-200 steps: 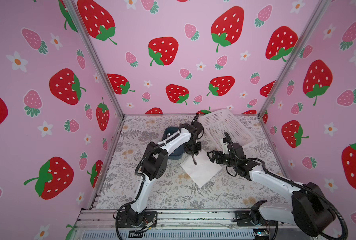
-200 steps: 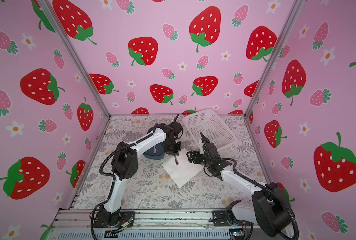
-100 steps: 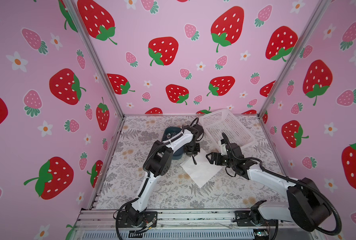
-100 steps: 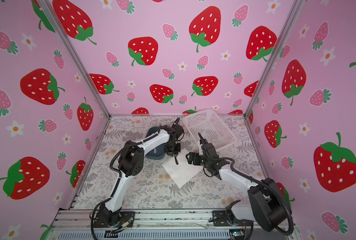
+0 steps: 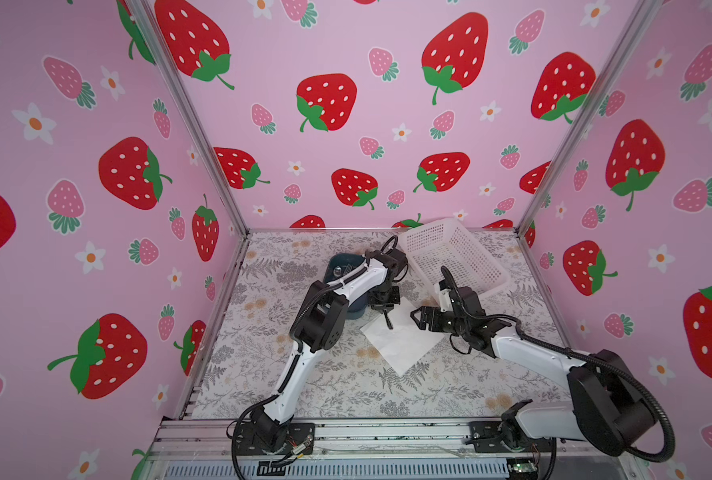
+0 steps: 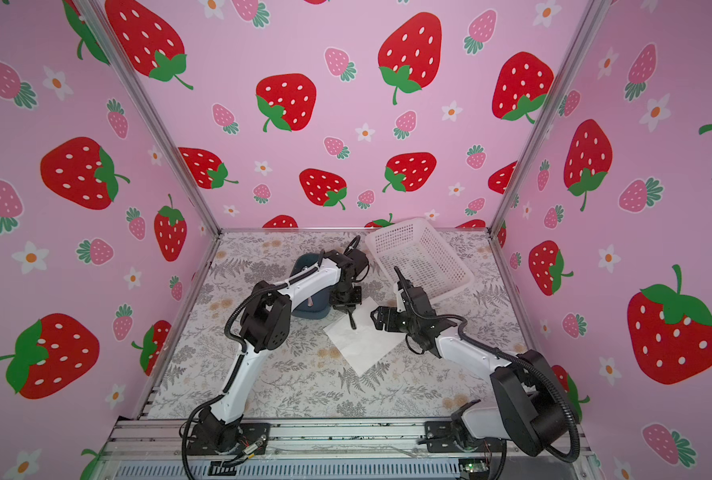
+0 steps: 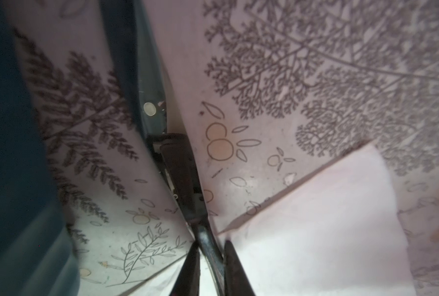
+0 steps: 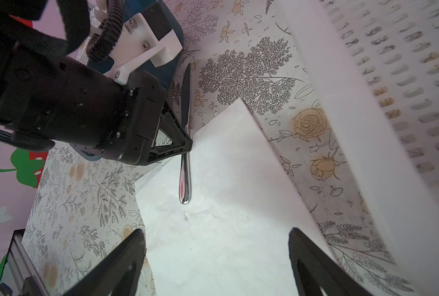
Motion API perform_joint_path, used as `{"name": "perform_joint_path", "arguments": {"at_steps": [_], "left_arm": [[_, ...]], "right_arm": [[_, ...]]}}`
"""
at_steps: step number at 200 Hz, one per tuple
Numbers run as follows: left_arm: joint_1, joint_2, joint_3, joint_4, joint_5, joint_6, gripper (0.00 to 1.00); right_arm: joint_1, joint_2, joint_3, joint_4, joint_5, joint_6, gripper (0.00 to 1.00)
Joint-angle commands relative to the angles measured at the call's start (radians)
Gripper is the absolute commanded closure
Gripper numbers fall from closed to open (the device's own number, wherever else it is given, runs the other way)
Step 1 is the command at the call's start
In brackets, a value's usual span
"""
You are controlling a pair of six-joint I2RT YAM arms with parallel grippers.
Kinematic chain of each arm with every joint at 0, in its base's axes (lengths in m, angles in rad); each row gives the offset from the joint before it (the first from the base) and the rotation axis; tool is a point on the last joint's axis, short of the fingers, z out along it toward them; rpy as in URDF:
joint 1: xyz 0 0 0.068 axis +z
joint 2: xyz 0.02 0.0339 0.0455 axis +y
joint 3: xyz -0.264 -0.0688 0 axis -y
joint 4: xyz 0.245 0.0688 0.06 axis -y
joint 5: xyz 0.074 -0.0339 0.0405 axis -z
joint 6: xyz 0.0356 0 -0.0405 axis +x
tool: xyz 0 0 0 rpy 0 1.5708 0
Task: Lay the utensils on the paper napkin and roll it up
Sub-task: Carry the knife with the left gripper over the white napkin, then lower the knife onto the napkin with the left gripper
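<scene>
The left gripper (image 8: 185, 150) is closed narrowly on the knife (image 8: 184, 179), gripping it mid-length, with the handle end over the far corner of the paper napkin (image 5: 404, 345). Whether the handle touches the napkin cannot be told. Against one second earlier, gripper and knife sit slightly lower. The napkin lies flat on the table, beside the blue tub (image 5: 339, 266). The right gripper (image 8: 216, 230) hovers over the napkin, jaws spread wide and empty, almost unmoved.

Glossy metal knife (image 8: 185, 176) — matt paper napkin (image 8: 226, 200)
</scene>
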Motion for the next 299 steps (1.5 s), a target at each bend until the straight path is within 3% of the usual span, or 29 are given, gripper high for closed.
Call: {"name": "perform_joint_path", "arguments": {"at_steps": [1,112,205,299], "left_arm": [[0.0,0.033,0.023,-0.037,-0.022,-0.007,0.85],[-0.031,-0.09,0.057,-0.051,-0.003,0.0,0.89],[-0.112,-0.051,0.03,0.051,0.146,-0.069,0.89],[-0.121,-0.038,-0.057,0.114,0.154,-0.117,0.89]], "right_arm": [[-0.003,0.006,0.025,0.007,-0.004,-0.009,0.11],[-0.014,-0.052,-0.001,-0.006,0.072,0.015,0.11],[-0.065,-0.14,-0.067,-0.018,0.117,0.043,0.11],[-0.071,-0.135,-0.078,-0.016,0.106,0.037,0.1]]}}
